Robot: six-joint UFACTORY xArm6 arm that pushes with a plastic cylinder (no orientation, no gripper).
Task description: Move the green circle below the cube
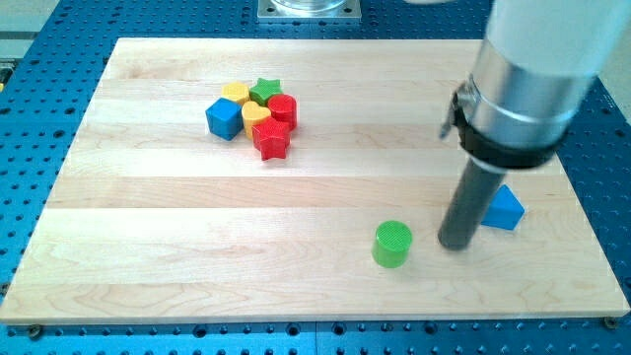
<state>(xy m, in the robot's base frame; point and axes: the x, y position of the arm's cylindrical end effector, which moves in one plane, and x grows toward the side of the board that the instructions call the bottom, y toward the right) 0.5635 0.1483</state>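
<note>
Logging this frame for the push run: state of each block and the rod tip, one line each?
green circle: upright, alone, low on the board.
my tip: on the board, just to the view's right of the green circle, with a small gap between them.
blue triangle: partly hidden behind the rod.
blue cube: view's left end of the cluster.
yellow blocks: packed in the cluster.
green star: cluster's top.
red blocks: cluster's right and bottom.

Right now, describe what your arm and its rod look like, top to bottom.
My arm shows as a thick, pale grey-white cylinder entering from the view's top right. A black collar with a small clamp tab rings its lower end. Below that hangs a straight dark grey rod, narrower than the arm, ending in my tip. No cables or markings show.
</note>
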